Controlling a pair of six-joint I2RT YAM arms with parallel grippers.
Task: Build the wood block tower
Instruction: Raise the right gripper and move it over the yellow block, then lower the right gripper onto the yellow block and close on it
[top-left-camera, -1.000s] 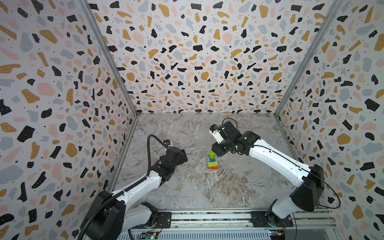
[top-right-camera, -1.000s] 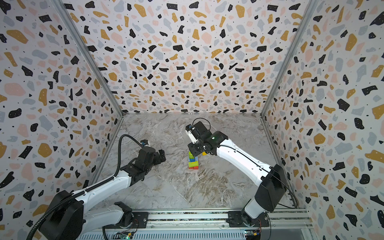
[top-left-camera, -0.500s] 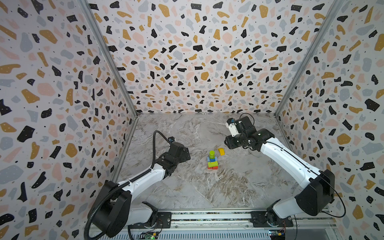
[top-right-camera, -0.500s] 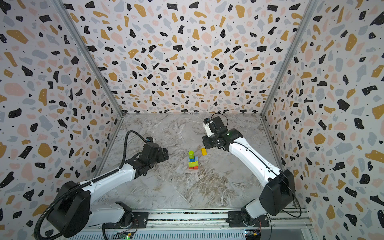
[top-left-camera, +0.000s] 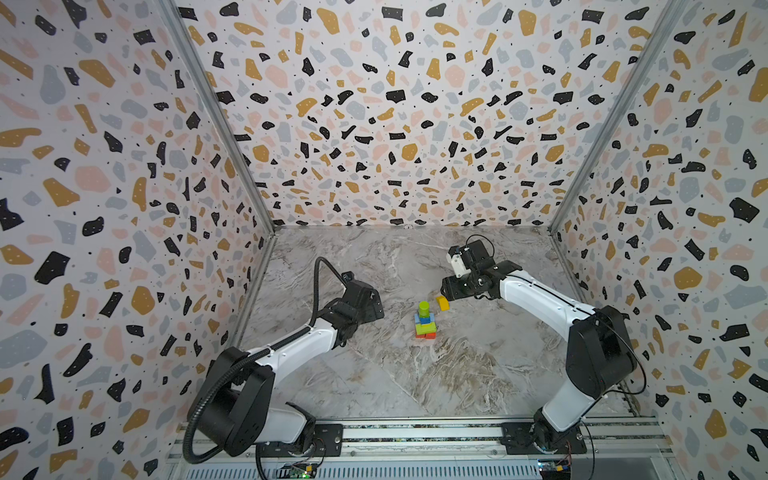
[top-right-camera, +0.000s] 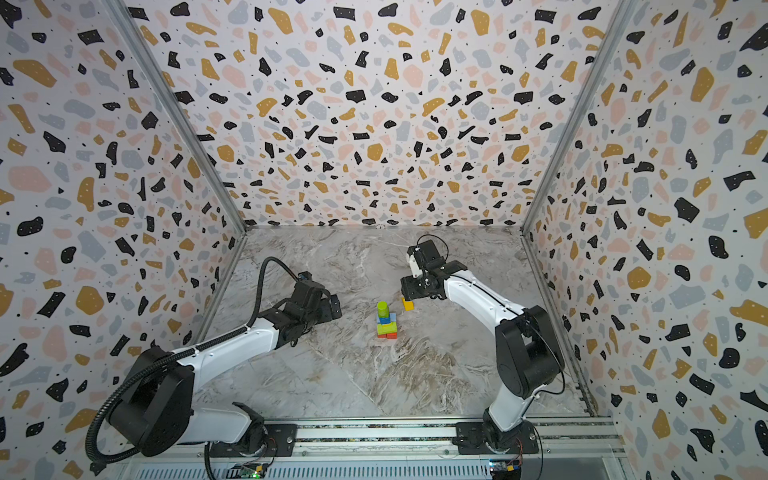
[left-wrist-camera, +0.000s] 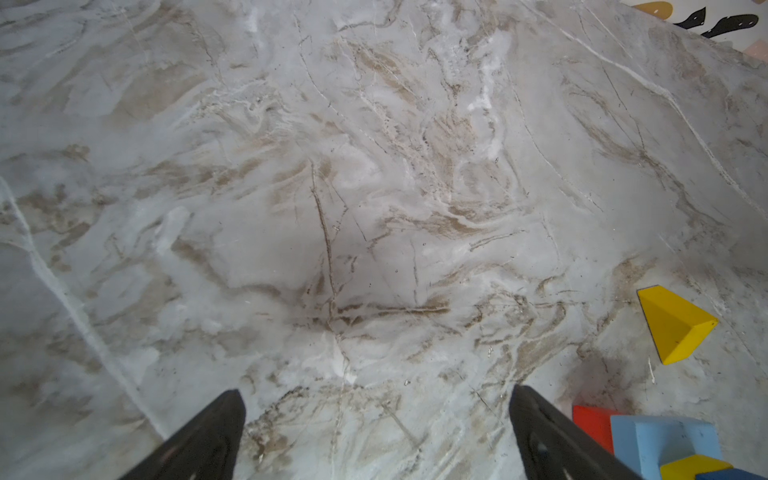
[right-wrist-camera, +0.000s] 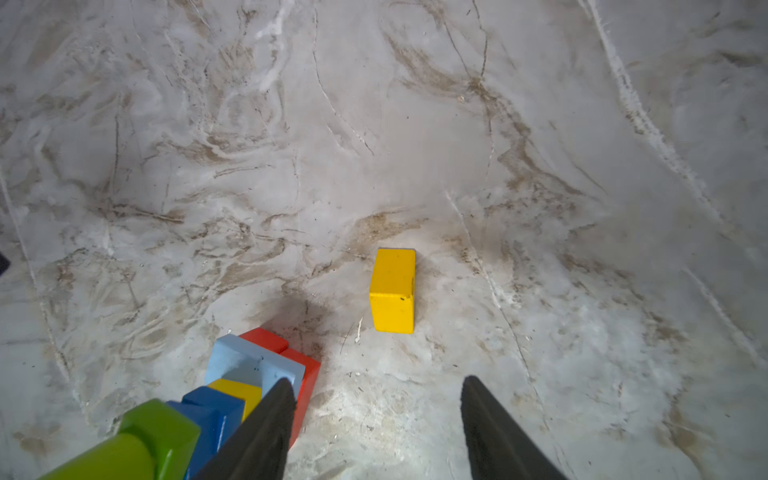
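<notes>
1. We see the wood block tower (top-left-camera: 424, 322) standing near the middle of the marble floor in both top views. It has a red base, then lime, light blue and dark blue layers, and a lime cylinder on top.
2. A loose yellow block (top-left-camera: 443, 303) lies on the floor just up and right of the tower, close to it but apart.
3. The right gripper (right-wrist-camera: 374, 386) hangs above that block. In the right wrist view its jaws stand apart with nothing between them, and the yellow block (right-wrist-camera: 392, 291) sits ahead of the tips at frame centre.
4. The left gripper (left-wrist-camera: 376, 399) is spread wide and empty over bare floor, left of the tower in a top view. The tower's edge only shows in the lower right corner of the left wrist view.
5. Our main worry is that one right finger (right-wrist-camera: 266, 419) overlaps the tower (right-wrist-camera: 232, 399) at the lower left of the right wrist view. We cannot tell whether it touches. A descent onto the yellow block would bring that finger down beside the column, where it could brush it.
6. The tower looks narrow and tall for its base, so we judge that a light sideways nudge could topple it.
7. The cylinder offers a small round top. A block set off-centre there would likely slide off, or take the upper layers down with it.
8. A poorly squared grip could twist the block as the jaws close.
</notes>
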